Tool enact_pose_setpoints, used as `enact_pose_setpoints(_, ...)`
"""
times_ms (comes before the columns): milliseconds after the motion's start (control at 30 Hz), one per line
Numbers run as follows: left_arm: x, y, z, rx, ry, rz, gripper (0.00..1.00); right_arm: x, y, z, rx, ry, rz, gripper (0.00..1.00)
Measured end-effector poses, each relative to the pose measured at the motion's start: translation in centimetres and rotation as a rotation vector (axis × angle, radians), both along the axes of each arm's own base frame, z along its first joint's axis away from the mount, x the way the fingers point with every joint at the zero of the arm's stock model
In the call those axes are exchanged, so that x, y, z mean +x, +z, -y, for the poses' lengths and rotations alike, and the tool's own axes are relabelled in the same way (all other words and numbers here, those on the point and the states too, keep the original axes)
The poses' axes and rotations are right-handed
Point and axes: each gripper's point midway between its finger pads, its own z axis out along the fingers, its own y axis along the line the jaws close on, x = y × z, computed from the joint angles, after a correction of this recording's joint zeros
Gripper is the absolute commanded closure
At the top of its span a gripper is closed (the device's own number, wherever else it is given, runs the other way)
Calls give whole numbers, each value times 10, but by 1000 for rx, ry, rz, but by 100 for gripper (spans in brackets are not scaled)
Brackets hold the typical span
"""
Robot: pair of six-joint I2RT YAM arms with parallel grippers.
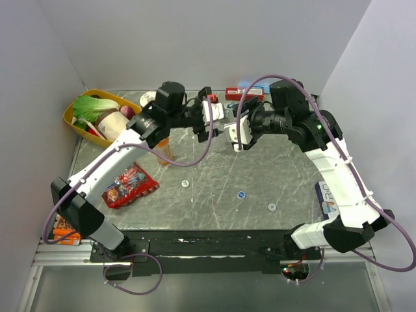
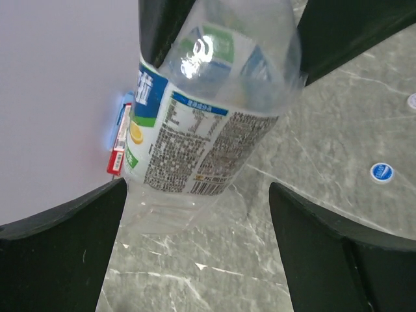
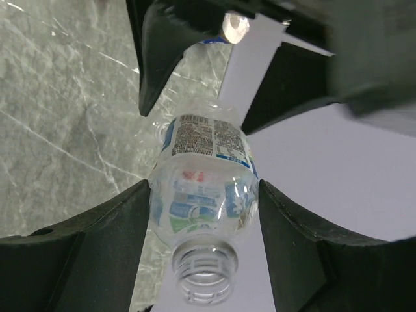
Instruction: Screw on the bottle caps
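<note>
The right claw (image 3: pixel 203 195) is clamped on the water bottle (image 3: pixel 201 156), one dark finger pressed against each side of its shoulder just below the neck. The neck points toward the wrist camera with its threads bare and the mouth uncapped. The bottle is tilted, and its far end reaches into the left claw (image 2: pixel 198 188), whose fingers stand wide apart. One tip is close beside the bottle's base, and the other is clear of the label, so this claw grips nothing. In the top view the two claws face each other above the middle of the grey marbled table (image 1: pixel 214 166), with the bottle between them. On the table, toward the arm bases from the right claw, lies the blue cap (image 1: pixel 241 194). One white cap (image 1: pixel 184 183) lies to its left, and a second white cap (image 1: pixel 272 207) lies to its right, nearer the table's edge — all three well apart from the bottle. Left of the left claw, under that arm, is the orange drink bottle (image 1: pixel 163 151). Further left are a red snack packet (image 1: pixel 130 185) and a yellow tray (image 1: pixel 70 120) of vegetables. Behind the claws, a red box (image 1: pixel 244 95) lies by the wall.
</note>
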Motion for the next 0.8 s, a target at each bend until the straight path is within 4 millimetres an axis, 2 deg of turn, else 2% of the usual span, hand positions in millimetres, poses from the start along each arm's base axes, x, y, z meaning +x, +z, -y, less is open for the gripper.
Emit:
enact_pose_setpoints(233, 4, -32, -11, -18, 75, 48, 4, 1, -1, 4, -14, -23, 6, 86)
enact_pose_setpoints(300, 2, -34, -15, -30, 86, 63, 4, 2, -1, 6, -10, -33, 2, 87)
enact_pose_setpoints(400, -3, -29, -20, -63, 97, 91, 4, 2, -1, 7, -2, -44, -8, 89)
enact_pose_setpoints(600, -7, 3, -22, -172, 121, 110, 4, 0, 1, 10, 16, -57, -21, 92)
enact_pose_setpoints(800, -8, 7, -20, -204, 124, 88, 4, -4, 0, 10, 26, -56, -44, 94)
